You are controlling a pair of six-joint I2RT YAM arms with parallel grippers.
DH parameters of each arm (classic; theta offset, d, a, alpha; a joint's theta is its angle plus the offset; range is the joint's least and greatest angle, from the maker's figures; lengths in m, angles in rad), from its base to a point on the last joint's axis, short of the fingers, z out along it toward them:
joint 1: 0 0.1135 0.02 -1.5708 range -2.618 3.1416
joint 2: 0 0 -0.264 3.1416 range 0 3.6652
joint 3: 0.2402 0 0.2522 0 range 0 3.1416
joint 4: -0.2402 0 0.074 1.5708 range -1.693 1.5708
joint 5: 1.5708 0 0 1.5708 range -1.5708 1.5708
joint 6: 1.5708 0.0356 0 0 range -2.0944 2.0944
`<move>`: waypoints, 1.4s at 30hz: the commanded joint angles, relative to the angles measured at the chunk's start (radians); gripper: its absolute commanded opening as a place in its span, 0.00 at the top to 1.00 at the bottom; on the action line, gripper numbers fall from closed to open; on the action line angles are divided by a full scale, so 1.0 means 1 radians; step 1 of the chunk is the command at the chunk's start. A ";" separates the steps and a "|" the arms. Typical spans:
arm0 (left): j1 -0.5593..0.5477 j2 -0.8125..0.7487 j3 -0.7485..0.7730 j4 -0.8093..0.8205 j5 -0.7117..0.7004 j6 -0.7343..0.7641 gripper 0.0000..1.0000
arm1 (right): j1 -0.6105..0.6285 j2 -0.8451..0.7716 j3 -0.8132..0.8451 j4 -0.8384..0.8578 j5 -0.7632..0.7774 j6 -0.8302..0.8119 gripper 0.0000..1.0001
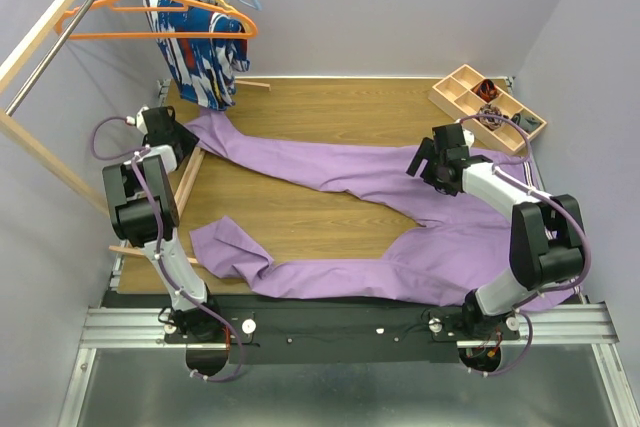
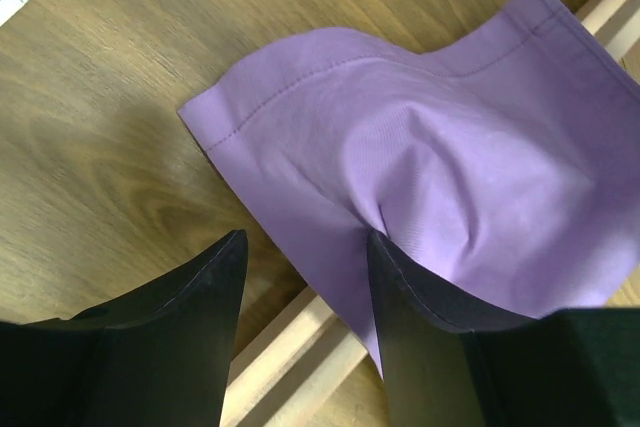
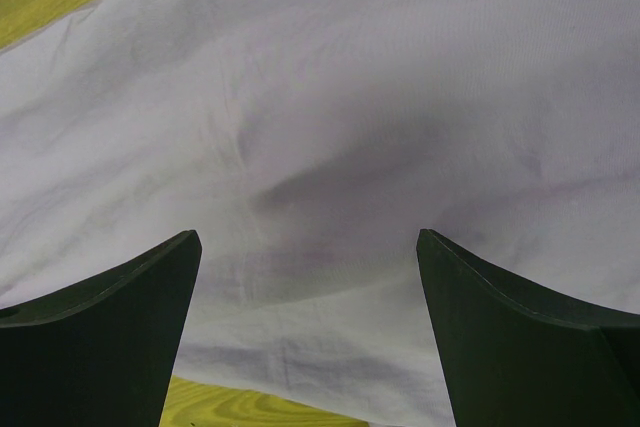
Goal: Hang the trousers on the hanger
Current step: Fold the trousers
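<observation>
The big purple trousers [image 1: 350, 175] lie flat on the wooden table [image 1: 320, 107]. They stretch from left to right. The two legs point left, and the top part is on the right, hanging over the near edge.

The orange hanger [image 1: 160, 36] hangs up on the rack at the far left, well away from the trousers. The left arm is closer to it. A blue, white and red garment [image 1: 195, 52] hangs just below it and may get in the way.

The right gripper [image 1: 425, 159] hangs over the middle of the trousers, its fingers wide apart and holding nothing.

The left gripper [image 2: 305, 237] is at the end of the far leg. Its fingers are apart. One finger [image 2: 400, 277] touches the cloth, but nothing is pinched. A wooden bar [image 2: 290, 347] lies right under it.
</observation>
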 commanded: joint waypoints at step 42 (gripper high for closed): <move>0.069 0.152 0.260 -0.210 -0.027 0.130 0.38 | -0.040 0.139 0.080 -0.052 0.009 0.018 0.03</move>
